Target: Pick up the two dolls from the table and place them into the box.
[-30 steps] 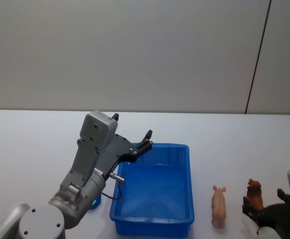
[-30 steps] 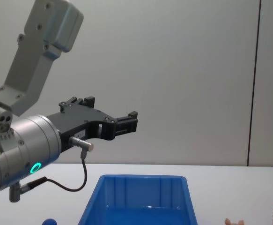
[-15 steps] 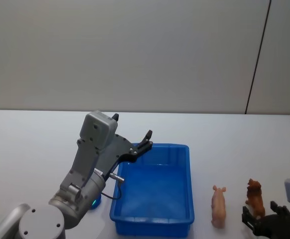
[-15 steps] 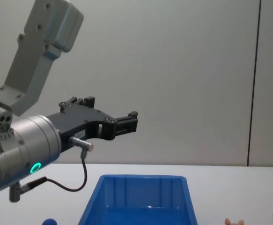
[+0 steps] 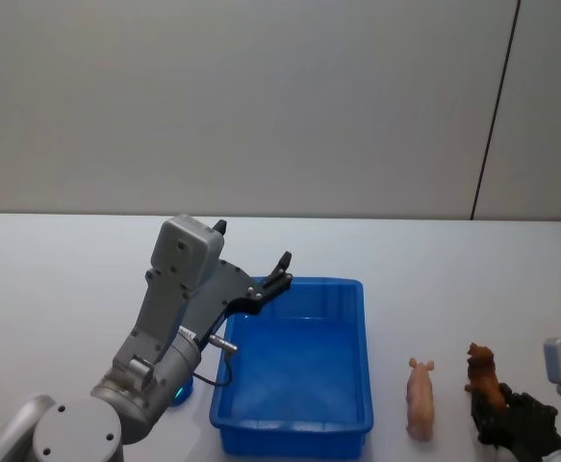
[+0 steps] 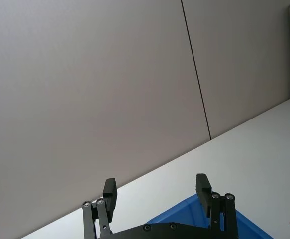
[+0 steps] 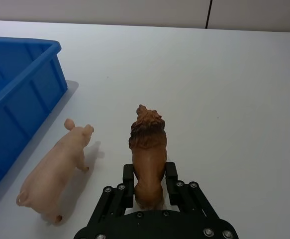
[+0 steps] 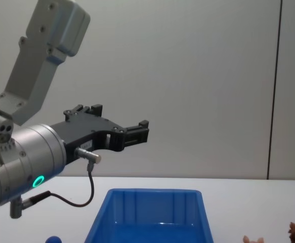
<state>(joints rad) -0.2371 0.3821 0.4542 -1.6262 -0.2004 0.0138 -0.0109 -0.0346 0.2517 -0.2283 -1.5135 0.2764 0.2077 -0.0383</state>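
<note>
Your left gripper (image 6: 156,184) hangs idle over the blue box (image 5: 299,283), fingers wide. The pink pig (image 5: 420,409) stands on the table (image 5: 68,269) beside it. The right gripper (image 7: 149,174) has just clamped the lion (image 7: 147,149) and nudged it boxward; lifting looks next.

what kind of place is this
Probably a robot test lab: plain white table, bare grey wall, a blue box beside the raised left gripper, a pink pig doll, a brown doll in the right gripper.
</note>
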